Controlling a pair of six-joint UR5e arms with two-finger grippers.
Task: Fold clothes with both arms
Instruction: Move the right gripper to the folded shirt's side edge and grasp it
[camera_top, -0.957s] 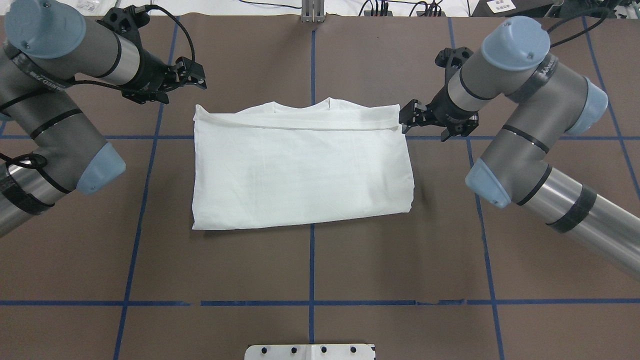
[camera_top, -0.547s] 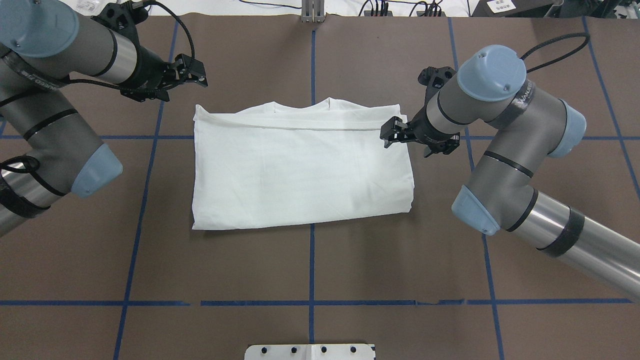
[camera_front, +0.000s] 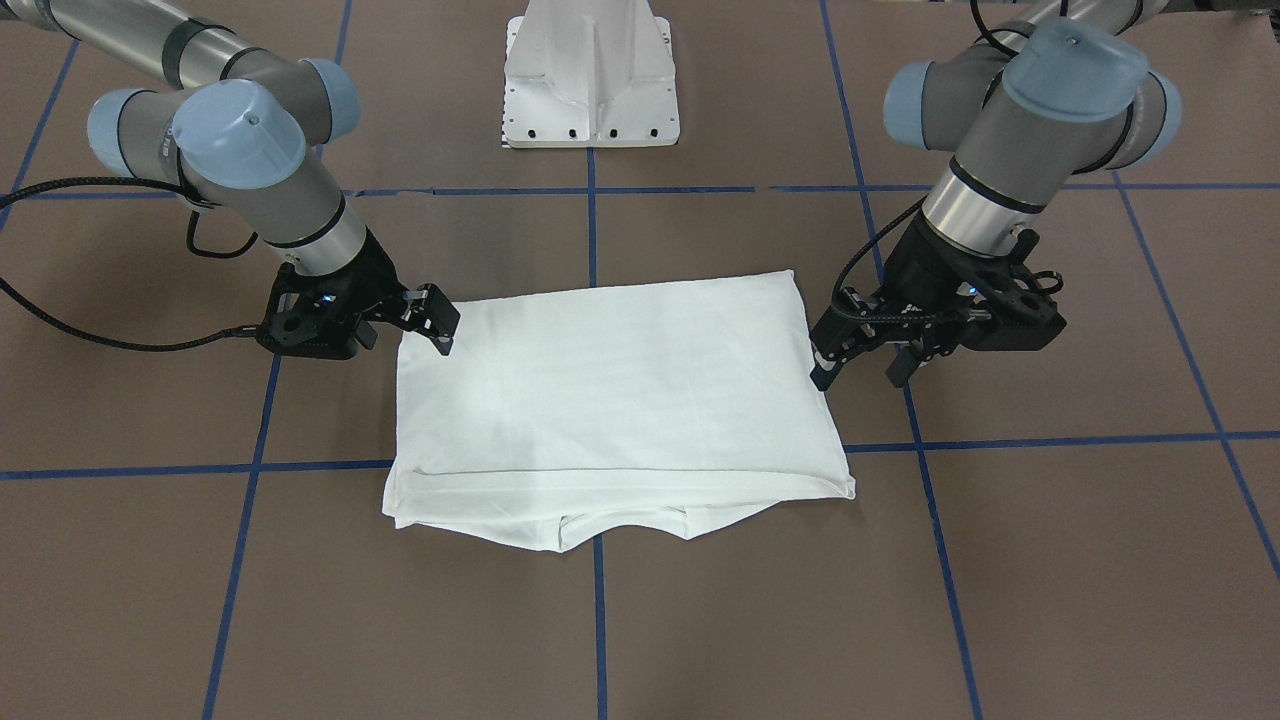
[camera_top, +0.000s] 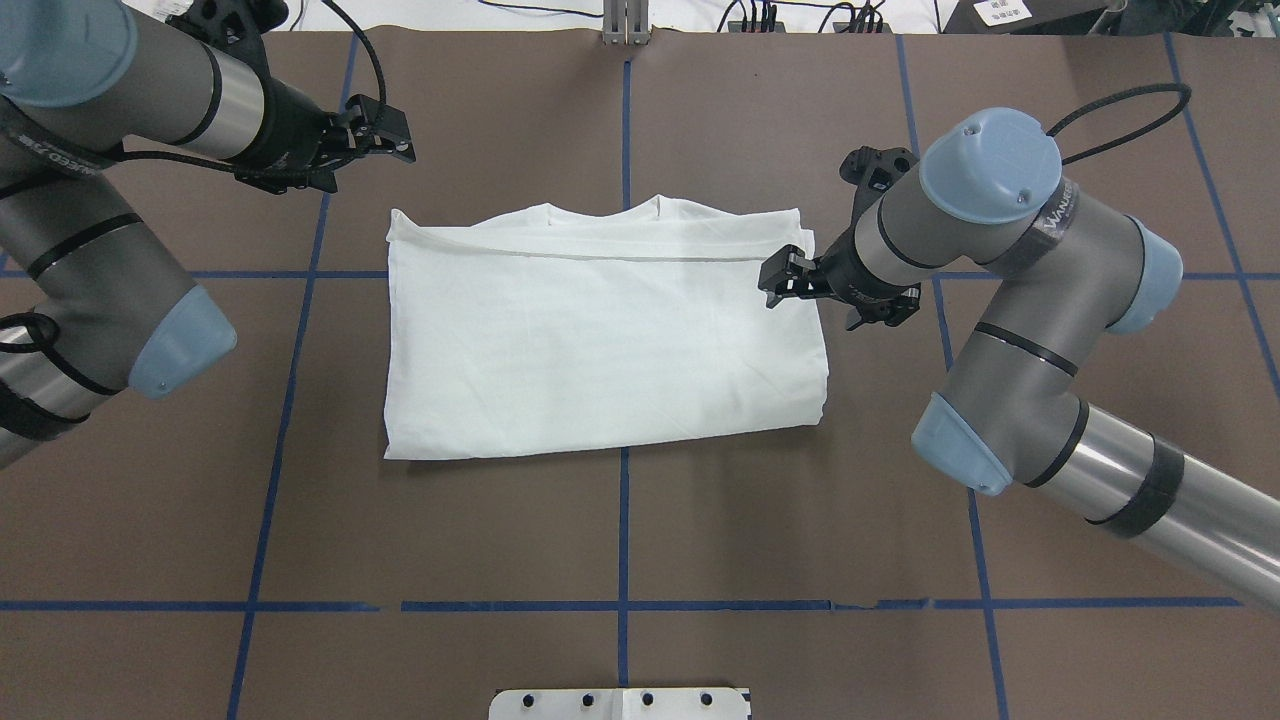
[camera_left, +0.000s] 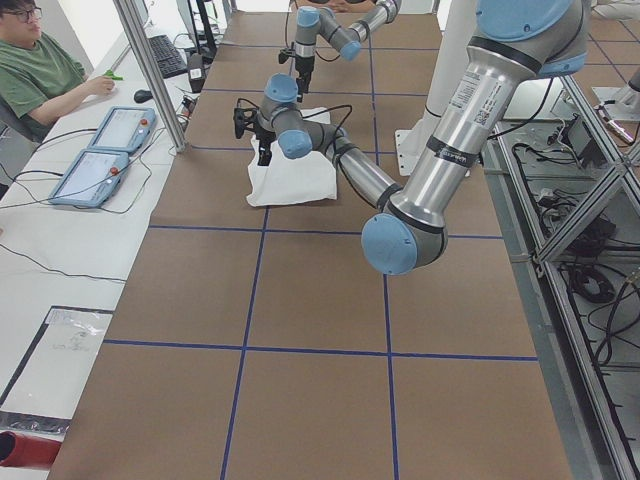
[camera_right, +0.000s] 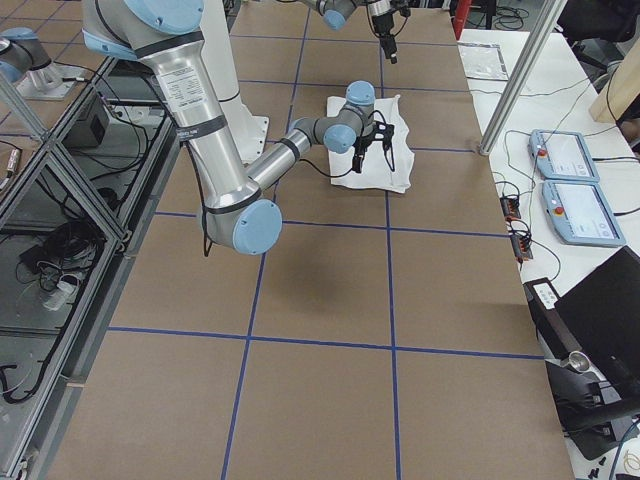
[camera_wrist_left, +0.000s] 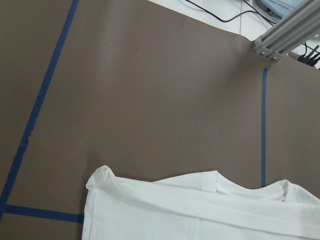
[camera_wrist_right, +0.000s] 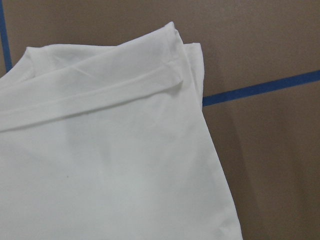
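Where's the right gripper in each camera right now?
Overhead exterior: right gripper centre-right, at the T-shirt's right edge near the collar end.
Exterior front-facing: gripper on the view's left, at that same edge.
Exterior left: gripper far, top centre.
Exterior right: gripper on the near arm, upper middle.
Both wrist views: not in view.
Shared landmark: the white T-shirt.
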